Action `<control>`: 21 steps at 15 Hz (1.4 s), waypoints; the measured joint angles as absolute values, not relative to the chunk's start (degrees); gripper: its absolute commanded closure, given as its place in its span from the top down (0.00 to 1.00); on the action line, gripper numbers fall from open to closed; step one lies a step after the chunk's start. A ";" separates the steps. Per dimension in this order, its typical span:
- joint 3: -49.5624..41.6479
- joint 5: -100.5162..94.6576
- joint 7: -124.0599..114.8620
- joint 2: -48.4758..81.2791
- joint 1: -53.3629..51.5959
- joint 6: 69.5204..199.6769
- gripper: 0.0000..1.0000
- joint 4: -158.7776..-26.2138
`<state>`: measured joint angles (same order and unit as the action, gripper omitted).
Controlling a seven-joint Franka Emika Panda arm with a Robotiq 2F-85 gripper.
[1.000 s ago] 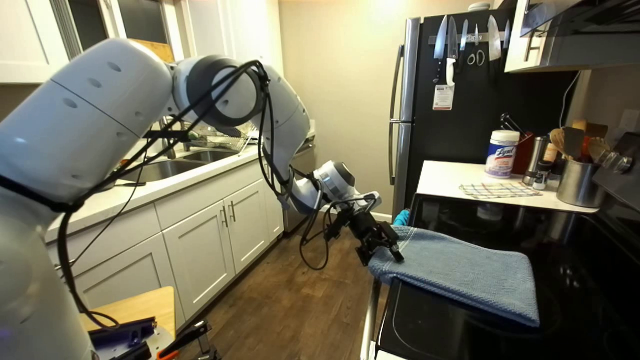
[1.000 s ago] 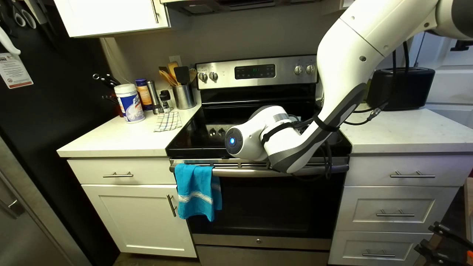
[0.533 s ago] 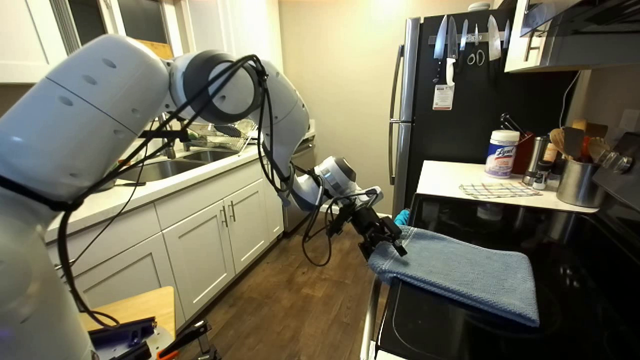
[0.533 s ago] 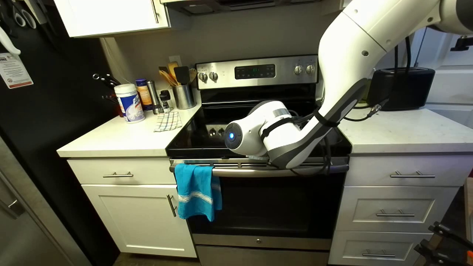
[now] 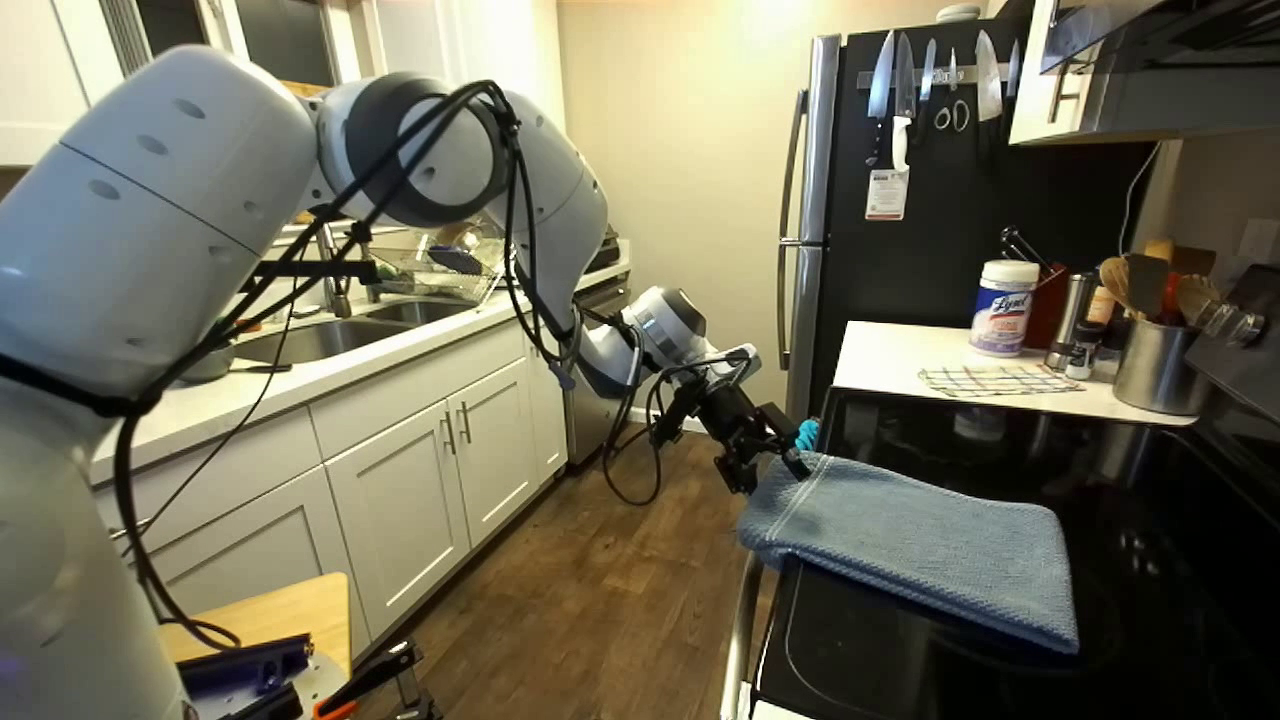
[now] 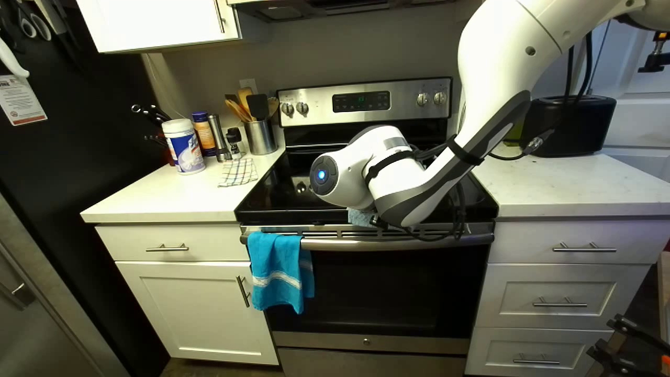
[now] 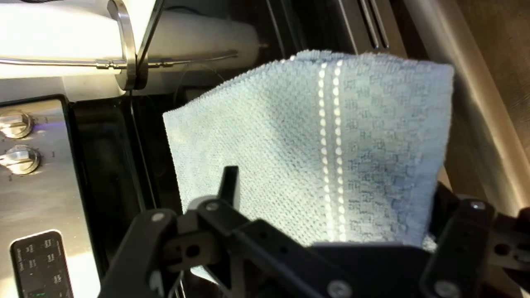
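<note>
A folded blue-grey towel [image 5: 920, 540] lies on the black glass cooktop [image 5: 860, 665], its near end reaching past the stove's front edge. In the wrist view the towel [image 7: 265, 136] shows a double line of white stitches. My gripper [image 5: 772, 474] is at that near end, jaws wide apart with nothing clamped. Seen from the wrist, the gripper [image 7: 335, 194] straddles the towel: one finger over the cloth, the other by its hem. Whether either finger touches cloth, I cannot tell. Only a small piece of towel [image 6: 360, 217] shows below the wrist in an exterior view.
A bright blue cloth [image 6: 277, 272] hangs on the oven handle [image 6: 335, 244]. Beside the stove stand a wipes tub [image 5: 1003, 308], a utensil pot [image 5: 1160, 370] and a checked cloth [image 5: 1000, 380]. A black toaster [image 6: 568, 125] sits on the opposite counter.
My gripper has risen somewhat from the towel's near end, and the arm has lifted with it. More of the white stitching shows. The rest of the towel has not moved.
</note>
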<state>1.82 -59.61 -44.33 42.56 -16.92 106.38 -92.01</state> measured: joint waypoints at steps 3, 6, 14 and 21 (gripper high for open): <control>1.93 -59.61 -44.33 41.66 -16.92 106.38 1.00 -92.08; 1.94 -59.61 -44.33 41.32 -16.92 106.38 1.00 -92.08; 3.21 -59.09 -44.26 42.68 -16.80 107.37 1.00 -93.63; 3.02 -58.94 -44.26 45.39 -16.37 107.37 1.00 -93.63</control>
<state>3.02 -58.94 -44.26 45.39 -16.37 107.37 -93.63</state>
